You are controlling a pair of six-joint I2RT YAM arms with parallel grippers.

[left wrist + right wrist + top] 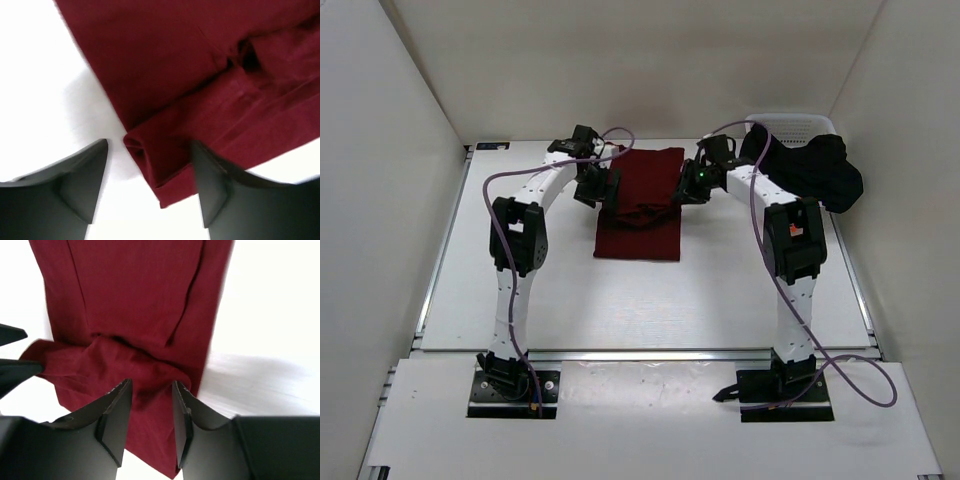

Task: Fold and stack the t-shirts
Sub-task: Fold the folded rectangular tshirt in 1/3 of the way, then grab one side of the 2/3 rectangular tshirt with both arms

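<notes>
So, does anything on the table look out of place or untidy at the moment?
The maroon shirt is rumpled across its middle, not flat. The black shirt spills over the basket rim at the far right.

The near half of the table (pixel 640 300) is open, so there is wide passage in front of the maroon shirt (pixel 638 215). The left gripper (pixel 603 190) and right gripper (pixel 682 192) crowd the shirt's flanks, the left's fingers spread over a folded corner and the right's parted over a raised bunch. At back right, the white basket (pixel 798 124) and the black shirt (pixel 815 170) draped over it block the corner. Walls (pixel 380 150) close off the left, right and far sides.
</notes>
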